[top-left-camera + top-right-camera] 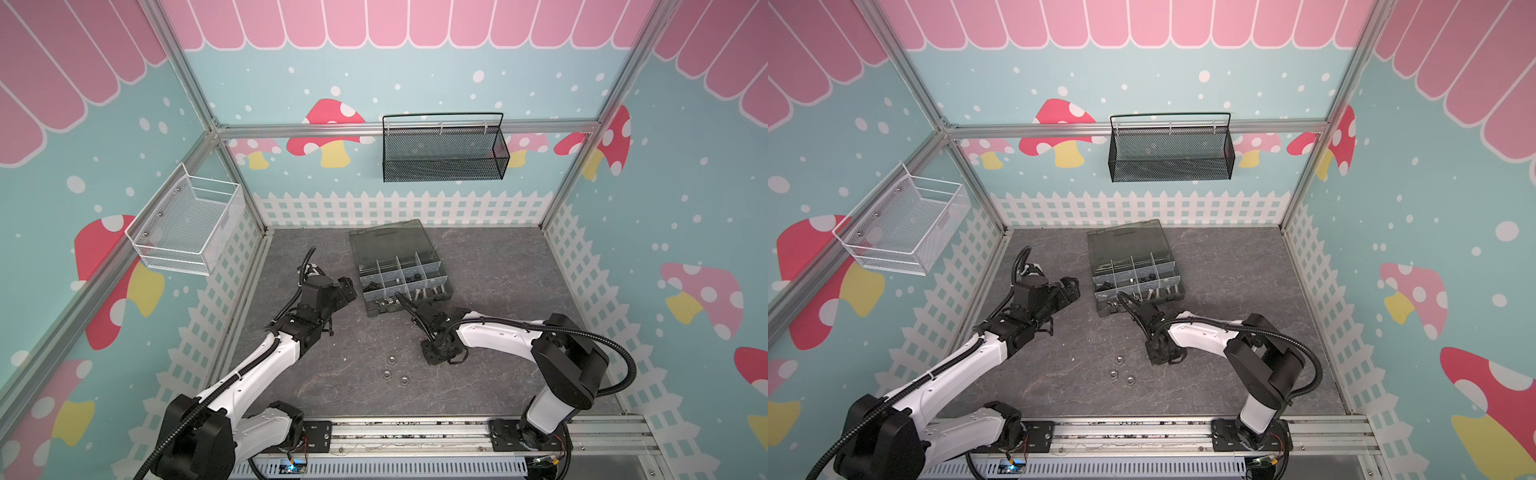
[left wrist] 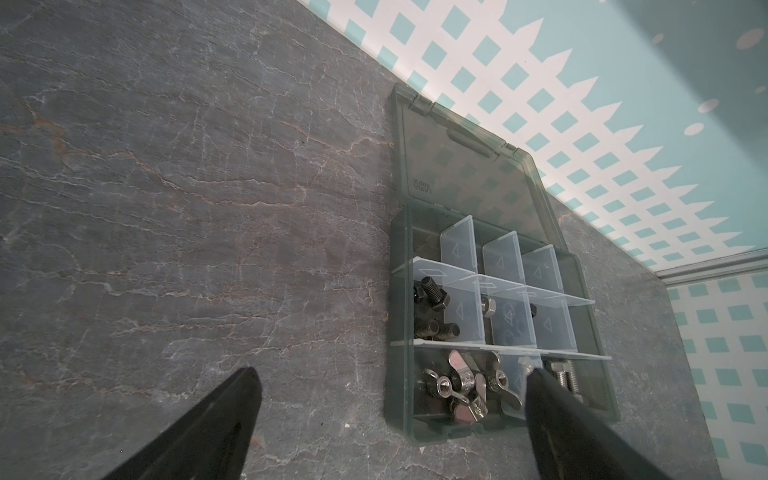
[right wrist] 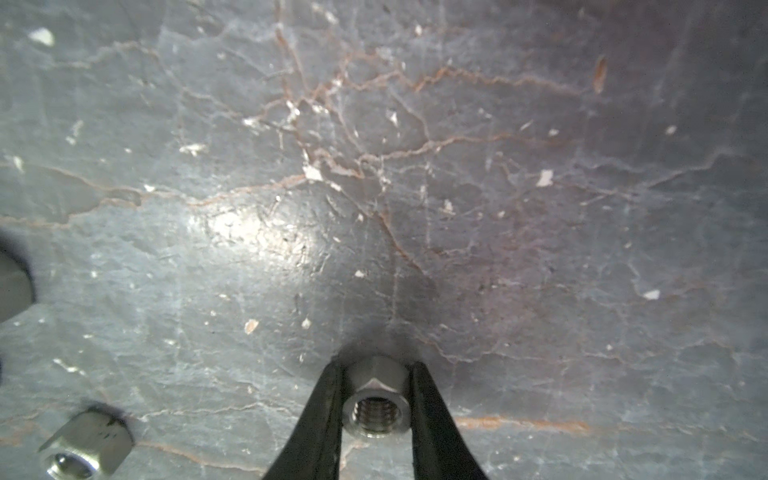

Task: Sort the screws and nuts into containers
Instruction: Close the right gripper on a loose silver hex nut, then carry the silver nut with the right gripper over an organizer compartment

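Right wrist view: silver hex nut on the table, snug between the closed right claw's fingers.

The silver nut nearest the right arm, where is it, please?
In the right wrist view the silver nut sits on the grey table between the right jaws, right of three loose nuts in both top views.
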